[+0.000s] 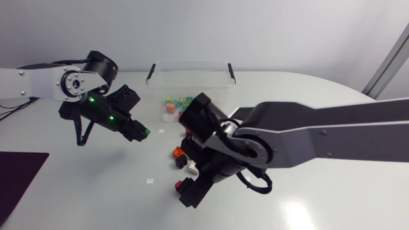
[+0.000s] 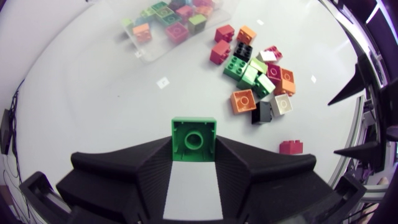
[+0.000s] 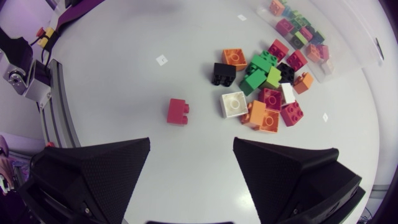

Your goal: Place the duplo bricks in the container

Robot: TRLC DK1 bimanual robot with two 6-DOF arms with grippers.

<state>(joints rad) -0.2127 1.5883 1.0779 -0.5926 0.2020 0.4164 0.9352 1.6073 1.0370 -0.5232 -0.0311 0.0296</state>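
The right arm comes in closest, from the right edge, and its right gripper [image 3: 193,148] hangs over the near middle of the table with both wedge fingers spread wide and nothing between them. Just ahead of it on the table lies a lone red brick [image 3: 178,111], apart from the others. Farther on sits the loose pile of bricks [image 3: 267,93], red, green, orange, black and white, on the near side of the clear container [image 1: 192,62]. The container stands at the far middle of the table with several bricks already in it. To the left, the left gripper [image 2: 194,152] is raised off the table with its fingers closed on a green brick [image 2: 194,138], hollow underside showing, clamped from both sides. It is left of the container and nearer than it. The step in hand looks like the carry of the green brick. The next move calls for swinging it far and right until it is over the open top, then spreading the fingers. The right gripper would need to drop around the red brick.
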